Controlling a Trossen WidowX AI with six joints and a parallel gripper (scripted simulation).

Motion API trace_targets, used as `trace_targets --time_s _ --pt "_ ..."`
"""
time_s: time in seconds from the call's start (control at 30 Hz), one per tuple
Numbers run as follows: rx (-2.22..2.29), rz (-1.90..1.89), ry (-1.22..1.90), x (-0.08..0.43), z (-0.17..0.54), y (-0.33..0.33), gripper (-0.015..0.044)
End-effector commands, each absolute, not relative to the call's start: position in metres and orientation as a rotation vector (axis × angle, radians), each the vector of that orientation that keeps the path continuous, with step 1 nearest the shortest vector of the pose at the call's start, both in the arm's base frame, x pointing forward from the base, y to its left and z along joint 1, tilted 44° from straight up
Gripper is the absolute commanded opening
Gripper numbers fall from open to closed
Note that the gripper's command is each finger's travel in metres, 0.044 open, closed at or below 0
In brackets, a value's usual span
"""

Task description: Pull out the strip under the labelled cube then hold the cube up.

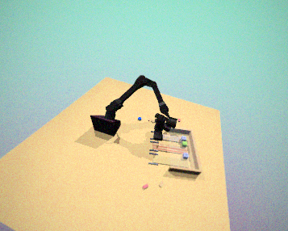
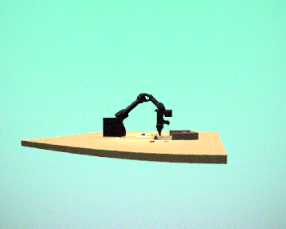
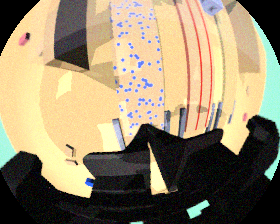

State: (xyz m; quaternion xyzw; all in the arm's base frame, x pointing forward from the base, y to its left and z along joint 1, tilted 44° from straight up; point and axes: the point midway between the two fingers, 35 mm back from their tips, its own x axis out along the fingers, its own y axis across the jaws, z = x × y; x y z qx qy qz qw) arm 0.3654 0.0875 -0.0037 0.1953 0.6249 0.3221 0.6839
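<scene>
Black arm (image 1: 127, 94) (image 2: 131, 107) bent over open-fronted tray (image 1: 195, 151) (image 2: 184, 136), green cube (image 1: 184, 144) inside

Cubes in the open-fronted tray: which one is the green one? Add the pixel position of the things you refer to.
The green cube (image 1: 185, 144) is the middle of the three in the tray (image 1: 195, 151) (image 2: 184, 136), close beside one pale blue cube; the other two are both pale blue.

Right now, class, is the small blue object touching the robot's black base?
Apart: the top view shows bare tabletop between the blue object and black base.

Cube labels (image 1: 184, 138) too small to read.
</scene>
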Motion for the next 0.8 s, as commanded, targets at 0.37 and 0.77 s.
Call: trace_targets --time_s 0.37,0.77 --pt "0.444 0.723 1.4 0.3654 -0.0046 0.089 0.0" --pt "0.444 0.723 1.4 0.3659 -0.0055 0.0898 0.0"
